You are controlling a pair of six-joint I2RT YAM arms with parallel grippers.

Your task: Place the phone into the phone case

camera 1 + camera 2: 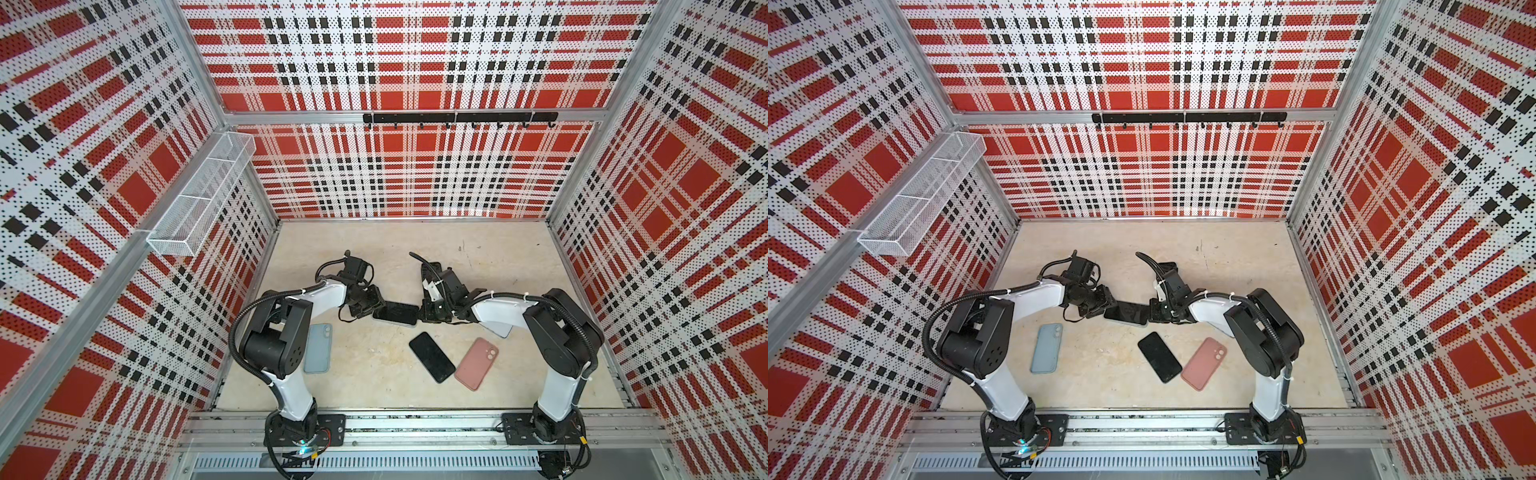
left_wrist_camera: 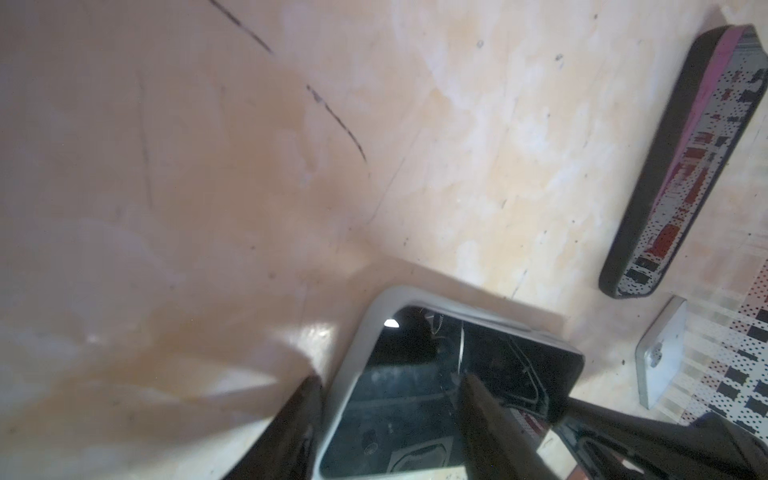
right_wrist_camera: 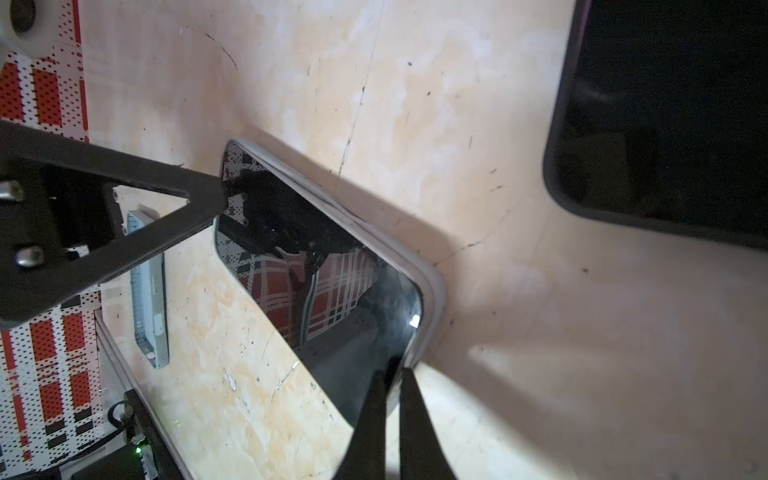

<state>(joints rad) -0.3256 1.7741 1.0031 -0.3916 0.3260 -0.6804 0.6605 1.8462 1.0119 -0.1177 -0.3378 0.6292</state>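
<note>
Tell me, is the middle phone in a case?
In, at least partly: a grey case rims the phone; fully seated, cannot tell.

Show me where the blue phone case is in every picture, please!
Top view: blue case partly behind the left arm.
Top view: blue case beside that arm.
Left wrist: not in it.
Right wrist: blue case edge-on, beyond the grey-cased phone.
Shared landmark: that phone, in all four.
</note>
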